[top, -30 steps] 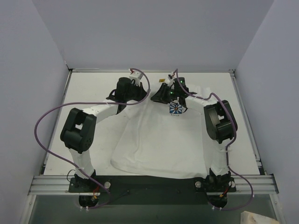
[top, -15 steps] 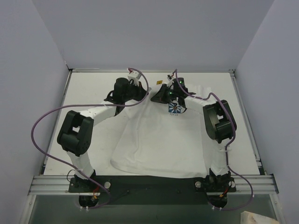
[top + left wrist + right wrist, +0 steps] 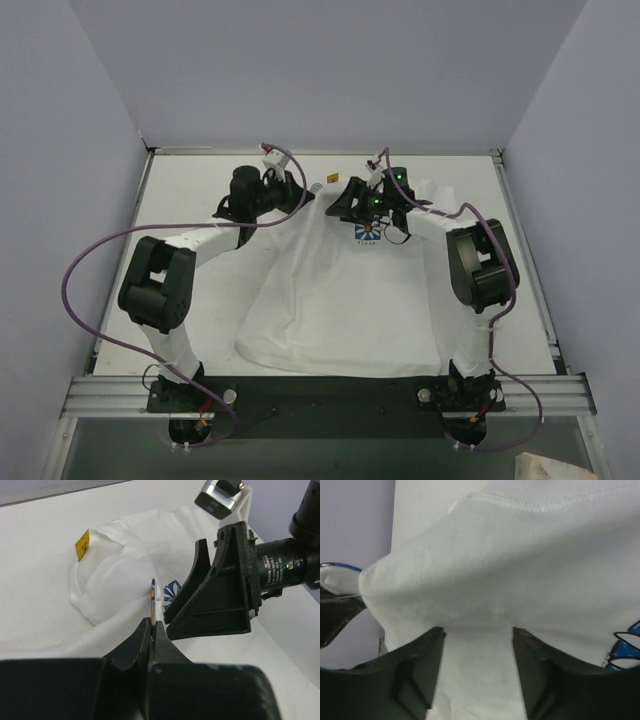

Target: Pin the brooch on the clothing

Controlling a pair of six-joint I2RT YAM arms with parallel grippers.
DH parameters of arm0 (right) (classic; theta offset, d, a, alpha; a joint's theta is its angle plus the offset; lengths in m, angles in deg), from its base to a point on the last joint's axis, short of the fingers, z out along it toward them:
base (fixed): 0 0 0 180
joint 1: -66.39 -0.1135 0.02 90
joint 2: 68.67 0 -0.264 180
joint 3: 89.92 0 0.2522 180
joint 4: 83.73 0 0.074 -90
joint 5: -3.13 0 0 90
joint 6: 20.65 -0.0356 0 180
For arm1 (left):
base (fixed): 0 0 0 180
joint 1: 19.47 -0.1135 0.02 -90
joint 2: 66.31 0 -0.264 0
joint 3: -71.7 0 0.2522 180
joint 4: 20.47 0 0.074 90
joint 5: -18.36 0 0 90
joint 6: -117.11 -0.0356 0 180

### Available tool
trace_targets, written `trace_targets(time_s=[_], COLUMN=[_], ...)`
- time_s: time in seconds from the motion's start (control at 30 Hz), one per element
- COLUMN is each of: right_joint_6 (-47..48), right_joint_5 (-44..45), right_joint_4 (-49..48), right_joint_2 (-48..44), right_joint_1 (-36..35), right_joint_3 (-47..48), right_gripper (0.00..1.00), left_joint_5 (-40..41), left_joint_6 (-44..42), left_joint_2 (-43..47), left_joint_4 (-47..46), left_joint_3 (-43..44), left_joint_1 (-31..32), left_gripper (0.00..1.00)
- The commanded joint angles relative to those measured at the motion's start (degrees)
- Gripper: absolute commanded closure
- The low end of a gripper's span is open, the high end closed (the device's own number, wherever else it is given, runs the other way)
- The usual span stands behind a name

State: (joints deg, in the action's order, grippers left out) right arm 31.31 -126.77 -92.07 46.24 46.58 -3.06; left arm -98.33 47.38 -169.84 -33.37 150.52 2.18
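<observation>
The white T-shirt lies on the table, its neck end bunched into a raised fold. Its blue-and-white flower print shows beside the right gripper. My left gripper is shut on the brooch, a thin disc seen edge-on, held just above the fold. In the right wrist view the brooch sits at the far left edge. My right gripper is open, fingers wide apart over the fabric, facing the fold. In the top view the two grippers almost meet at the shirt's collar.
A small yellow tag sticks up at the far side of the bunched fabric. The white table is bounded by raised edges and grey walls. Purple cables loop off both arms.
My left arm has risen slightly with the brooch. The right gripper and the shirt's chest print have shifted only slightly.
</observation>
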Motion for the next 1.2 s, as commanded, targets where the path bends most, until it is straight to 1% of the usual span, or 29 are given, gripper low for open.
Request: trace_targets(time_s=[0.0,0.07,0.1,0.13,0.23,0.43,0.6,0.8,0.93,0.97,1.0,1.03,1.07,1.1,1.13,1.17], right_joint_6=[6.3,8.1,8.9,9.7,13.9,16.3,16.9,16.6,14.4,11.1,9.0,7.1,3.7,2.4,1.2,0.0], right_joint_5=[-4.1,-6.9,-8.1,-8.8,-11.6,-19.2,-23.2,-27.2,-29.2,-30.9,-31.6,-32.5,-33.2,-34.2,-34.5,-35.1], right_joint_4=[-6.9,-10.8,-13.2,-13.1,-10.9,-8.7,-7.2,-6.0,-7.1,-10.9,-13.1,-17.7,-19.8,-21.6,-24.3,-25.4], right_joint_2=[-10.0,-12.5,-13.1,-14.0,-14.6,-12.7,-11.8,-11.8,-10.9,-10.9,-10.6,-10.2,-10.1,-9.5,-9.1,-8.7], right_joint_1=[3.6,4.5,4.9,5.4,5.7,5.0,3.7,2.8,2.6,2.6,2.5,2.5,2.4,2.4,2.3,2.3], right_joint_3=[-4.5,-8.1,-8.8,-8.9,-7.5,-2.4,-0.5,0.9,1.8,1.3,1.0,0.5,-0.3,-0.6,-0.7,-0.5], right_gripper=[0.30,0.16,0.13,0.12,0.12,0.13,0.14,0.16,0.26,0.28,0.36,0.40,0.44,0.53,0.57,0.58], left_joint_5=[-8.4,-12.2,-14.0,-17.5,-22.2,-28.6,-31.8,-32.5,-32.5,-32.5,-32.5,-32.4,-32.4,-32.4,-32.3,-32.1], left_joint_6=[-4.2,-5.3,-6.1,-6.5,-7.5,-8.3,-8.2,-7.8,-7.2,-6.9,-6.8,-6.7,-6.4,-6.2,-6.0,-5.9], left_joint_2=[3.5,3.8,3.8,3.8,4.1,4.5,4.2,4.5,4.6,4.6,4.5,4.5,4.5,4.5,4.4,4.4], left_joint_4=[-5.3,-5.2,-5.2,-5.2,-5.7,-7.1,-7.6,-7.7,-8.1,-8.1,-7.9,-8.0,-8.1,-8.1,-8.3,-8.3], left_joint_3=[0.2,0.2,0.2,0.2,-0.2,-1.1,-0.7,-0.5,-0.5,-0.5,-0.4,-0.5,-0.5,-0.5,-0.5,-0.5], left_joint_1=[-0.2,-0.8,-1.0,-1.3,-1.9,-1.9,-1.9,-2.1,-2.5,-2.6,-2.7,-2.8,-2.9,-3.0,-3.1,-3.3], left_gripper=[1.00,1.00,1.00,1.00,1.00,1.00,1.00,1.00,1.00,1.00,1.00,1.00,1.00,1.00,1.00,1.00])
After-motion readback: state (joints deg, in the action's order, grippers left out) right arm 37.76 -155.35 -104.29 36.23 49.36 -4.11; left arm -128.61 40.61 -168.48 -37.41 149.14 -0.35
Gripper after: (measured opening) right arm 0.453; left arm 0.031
